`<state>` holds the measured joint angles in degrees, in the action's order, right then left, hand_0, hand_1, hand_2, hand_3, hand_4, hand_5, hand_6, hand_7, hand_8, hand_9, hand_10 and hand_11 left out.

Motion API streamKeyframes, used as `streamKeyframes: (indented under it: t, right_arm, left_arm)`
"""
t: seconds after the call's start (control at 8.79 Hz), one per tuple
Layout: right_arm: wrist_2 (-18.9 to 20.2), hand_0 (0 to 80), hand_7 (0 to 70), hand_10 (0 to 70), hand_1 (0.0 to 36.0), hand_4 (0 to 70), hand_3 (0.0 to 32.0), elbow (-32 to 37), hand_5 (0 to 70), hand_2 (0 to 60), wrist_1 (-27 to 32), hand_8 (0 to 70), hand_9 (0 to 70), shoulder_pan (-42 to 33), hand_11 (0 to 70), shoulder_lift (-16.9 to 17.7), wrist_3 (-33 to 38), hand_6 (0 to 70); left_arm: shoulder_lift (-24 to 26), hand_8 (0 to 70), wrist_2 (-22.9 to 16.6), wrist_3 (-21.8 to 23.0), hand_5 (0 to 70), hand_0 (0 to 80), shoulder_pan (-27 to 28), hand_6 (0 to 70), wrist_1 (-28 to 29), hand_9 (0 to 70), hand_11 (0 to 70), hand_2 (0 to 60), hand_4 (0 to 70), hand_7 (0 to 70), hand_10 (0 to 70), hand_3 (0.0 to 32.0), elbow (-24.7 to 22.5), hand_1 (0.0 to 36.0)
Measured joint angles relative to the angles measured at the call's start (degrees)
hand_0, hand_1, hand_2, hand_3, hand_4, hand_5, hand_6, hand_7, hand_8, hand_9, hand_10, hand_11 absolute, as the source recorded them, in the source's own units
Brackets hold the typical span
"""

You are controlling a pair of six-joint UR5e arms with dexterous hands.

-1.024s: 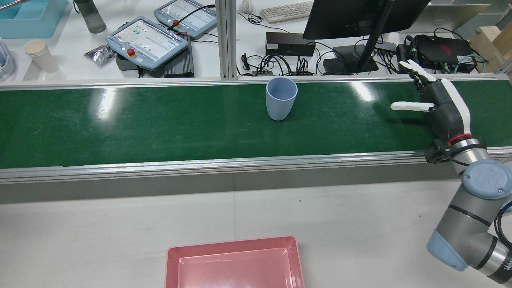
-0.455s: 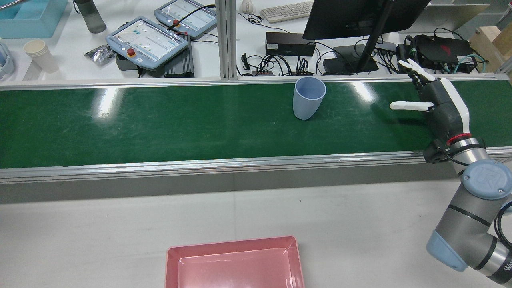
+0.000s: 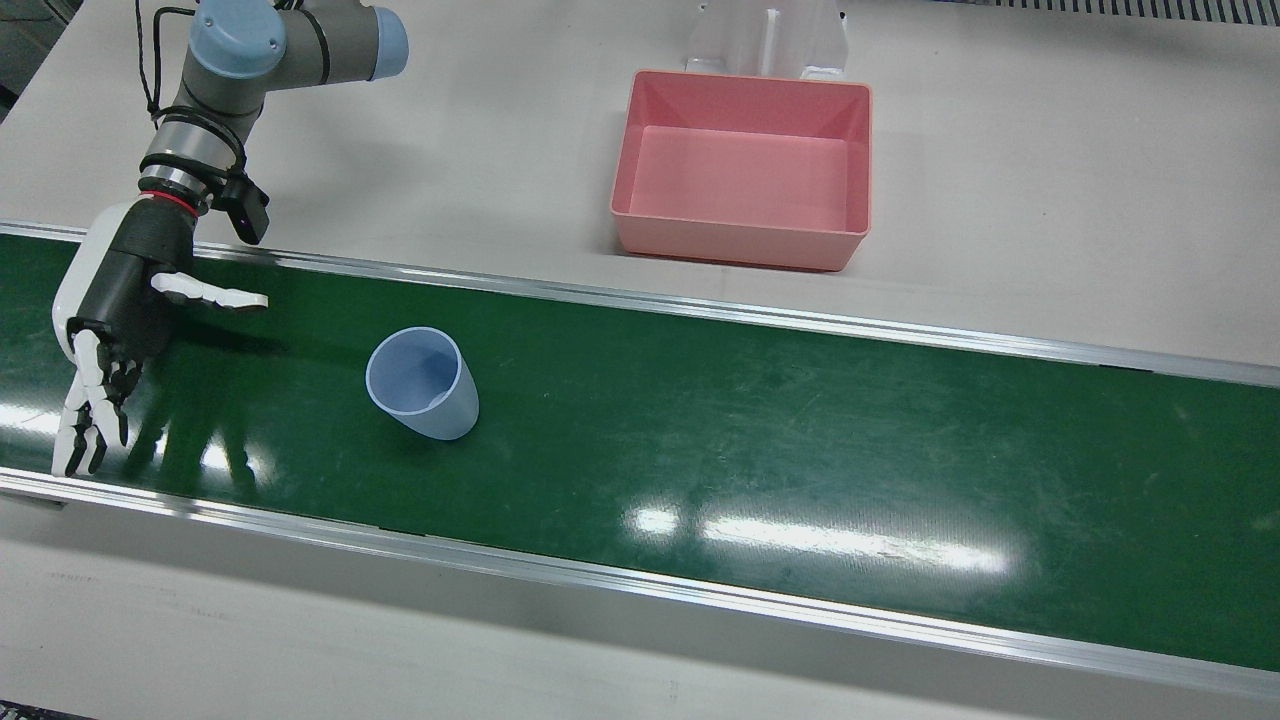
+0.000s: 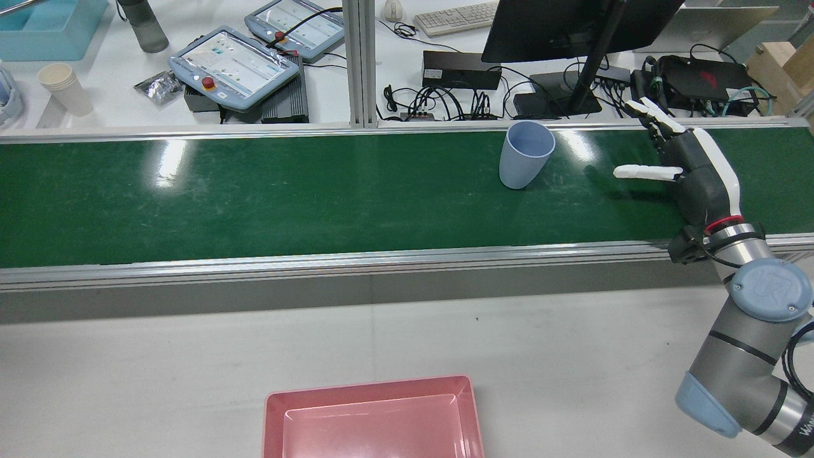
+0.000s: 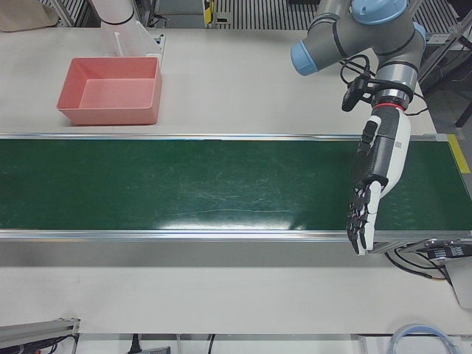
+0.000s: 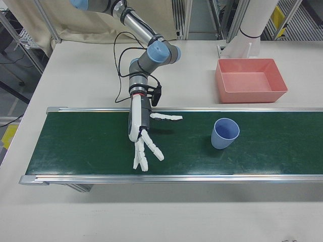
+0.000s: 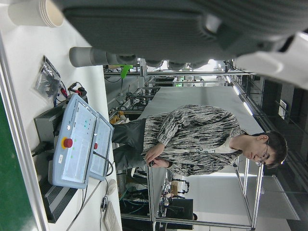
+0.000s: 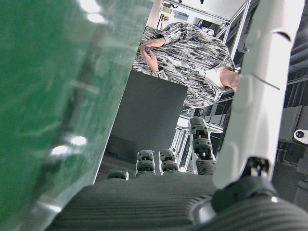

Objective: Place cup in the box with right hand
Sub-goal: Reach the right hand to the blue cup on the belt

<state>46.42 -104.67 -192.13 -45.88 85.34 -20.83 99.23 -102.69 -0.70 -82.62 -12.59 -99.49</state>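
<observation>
A pale blue cup [image 4: 524,156] stands upright on the green conveyor belt [image 4: 254,191], also seen in the front view as the cup [image 3: 425,385] and in the right-front view as the cup [image 6: 224,133]. My right hand [image 4: 683,156] hovers over the belt a short way to the right of the cup, open, fingers spread, thumb pointing at the cup, touching nothing. The same right hand [image 3: 115,320] [image 6: 143,133] shows in the front views. The empty pink box [image 4: 369,397] [image 3: 740,245] sits on the white table on the robot's side. My left hand [image 5: 375,181] hangs open over the belt's other end.
Behind the belt are teach pendants [image 4: 232,63], a monitor [image 4: 572,25], cables and stacked paper cups [image 4: 63,86]. A person [image 8: 183,53] stands beyond the belt. Aluminium rails [image 4: 318,261] edge the belt. A white stand [image 3: 765,40] rises behind the box.
The cup has travelled to the right along the belt in the rear view, ending closer to my right hand. The right hand has shifted slightly left and stays open.
</observation>
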Motion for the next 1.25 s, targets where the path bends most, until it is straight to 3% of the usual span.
streamKeyframes:
  t: [0.8,1.02,1.25]
  right_arm:
    - [0.0,56.4,12.0,0.0,21.7,0.0,5.8,-0.1,7.7,0.0,0.0,6.3,8.3,0.8,0.8,-0.1,0.1,3.4]
    - [0.0,56.1,13.1,0.0,21.6,0.0,4.4,-0.1,7.7,0.0,0.0,6.8,9.2,0.9,1.1,-0.2,0.1,3.7]
    - [0.0,56.3,21.5,0.4,23.2,0.0,0.0,-0.1,8.2,0.8,0.0,8.8,14.0,0.8,3.1,-0.2,0.0,6.3]
  left_arm:
    - [0.0,0.0,0.0,0.0,0.0,0.0,0.0,0.0,0.0,0.0,0.0,0.0,0.0,0.0,0.0,0.0,0.0,0.0]
    - [0.0,0.0,0.0,0.0,0.0,0.0,0.0,0.0,0.0,0.0,0.0,0.0,0.0,0.0,0.0,0.0,0.0,0.0]
    - [0.0,0.0,0.0,0.0,0.0,0.0,0.0,0.0,0.0,0.0,0.0,0.0,0.0,0.0,0.0,0.0,0.0,0.0]
